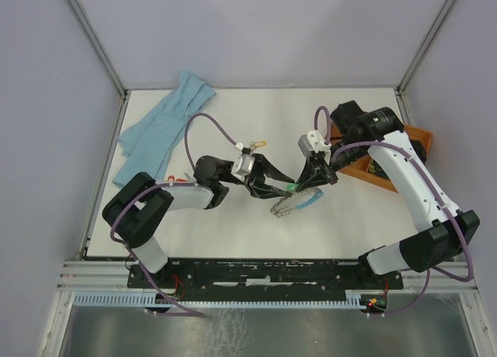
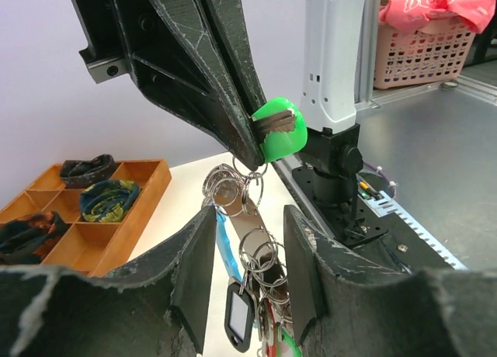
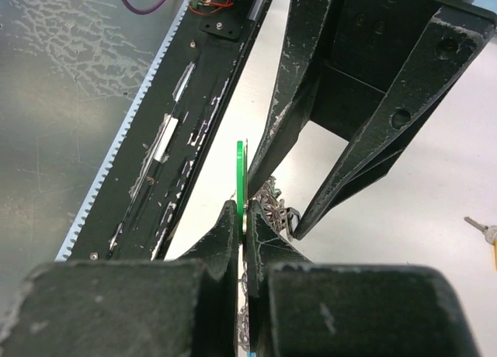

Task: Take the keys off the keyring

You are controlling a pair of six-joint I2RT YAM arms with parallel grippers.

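Silver keys (image 2: 250, 223) crowd the keyring (image 2: 231, 188), one stretch sheathed blue.

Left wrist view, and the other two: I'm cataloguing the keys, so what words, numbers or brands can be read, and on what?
None can be read.
On the black tag of the keyring: a pale window, apparently blank.
On the green tag: no print visible.
On the pink bundle in the basket: pale marks, too blurred to read.

Left gripper (image 2: 248, 217), right gripper (image 3: 244, 216) hem green key (image 2: 286, 143); cloth (image 1: 159, 128) back-left, tray (image 1: 371, 174) right; rear open
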